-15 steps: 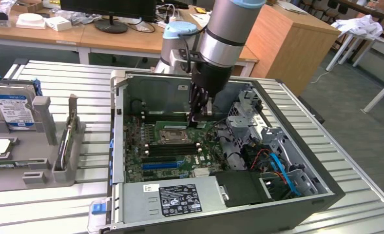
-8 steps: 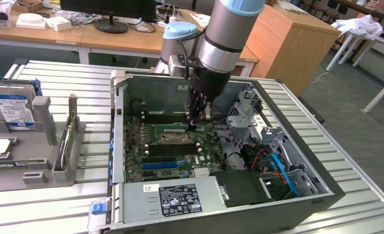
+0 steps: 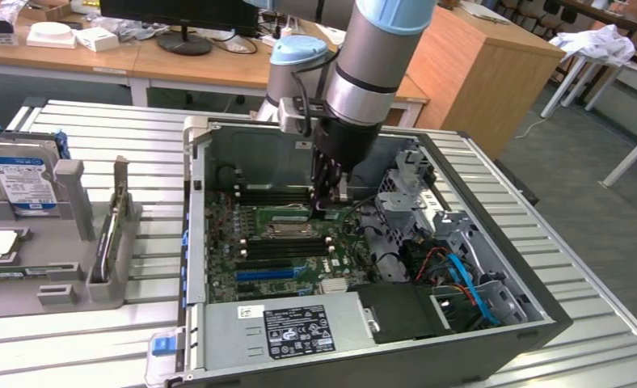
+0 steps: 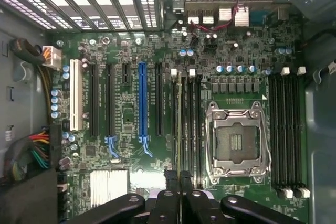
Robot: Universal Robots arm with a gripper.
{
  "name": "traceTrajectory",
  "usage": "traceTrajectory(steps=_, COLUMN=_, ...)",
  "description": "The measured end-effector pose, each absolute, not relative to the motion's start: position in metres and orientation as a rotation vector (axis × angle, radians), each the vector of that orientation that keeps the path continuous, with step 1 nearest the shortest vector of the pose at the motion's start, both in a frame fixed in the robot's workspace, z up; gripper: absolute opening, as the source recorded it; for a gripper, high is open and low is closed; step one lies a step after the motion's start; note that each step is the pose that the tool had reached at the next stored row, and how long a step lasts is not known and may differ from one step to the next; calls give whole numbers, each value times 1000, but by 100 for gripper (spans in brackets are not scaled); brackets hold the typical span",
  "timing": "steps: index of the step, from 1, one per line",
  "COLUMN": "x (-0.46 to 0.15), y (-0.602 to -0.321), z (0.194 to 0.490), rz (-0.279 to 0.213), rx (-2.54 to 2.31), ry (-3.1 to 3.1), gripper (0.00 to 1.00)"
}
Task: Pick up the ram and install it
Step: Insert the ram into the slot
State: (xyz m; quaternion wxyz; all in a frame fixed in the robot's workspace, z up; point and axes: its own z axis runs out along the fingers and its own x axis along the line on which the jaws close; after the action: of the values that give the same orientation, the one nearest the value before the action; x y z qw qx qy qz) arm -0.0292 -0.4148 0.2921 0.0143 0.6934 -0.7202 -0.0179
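The jaws are pinched narrow on the ram (image 4: 180,124), seen edge-on in the wrist view as a thin green-yellow strip. It runs along the black memory slots (image 4: 197,129), just beside the empty CPU socket (image 4: 236,142) — whether it is seated or just above a slot, I cannot tell. The arm (image 3: 356,89) reaches down into the open computer case (image 3: 524,319) on the slatted bench (image 3: 114,113). A hard drive (image 3: 22,184) stands in a grey holder (image 3: 76,271) — well apart from the case.
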Motion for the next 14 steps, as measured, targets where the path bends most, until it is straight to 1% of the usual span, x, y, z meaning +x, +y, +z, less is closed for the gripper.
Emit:
traceTrajectory(steps=4, x=-29, y=-413, z=292, rz=-55, rx=2159, ry=-2243, gripper=12)
traceTrajectory(steps=6, x=-30, y=-408, z=289, rz=-51, rx=2160, ry=-2244, gripper=12)
traceTrajectory(steps=10, x=-31, y=-407, z=283, rz=-41, rx=2158, ry=-2239, gripper=12)
traceTrajectory(steps=12, x=-31, y=-407, z=281, rz=-32, rx=2158, ry=-2232, gripper=12)
traceTrajectory(steps=14, x=-32, y=-407, z=281, rz=-13, rx=2153, ry=-2220, gripper=12)
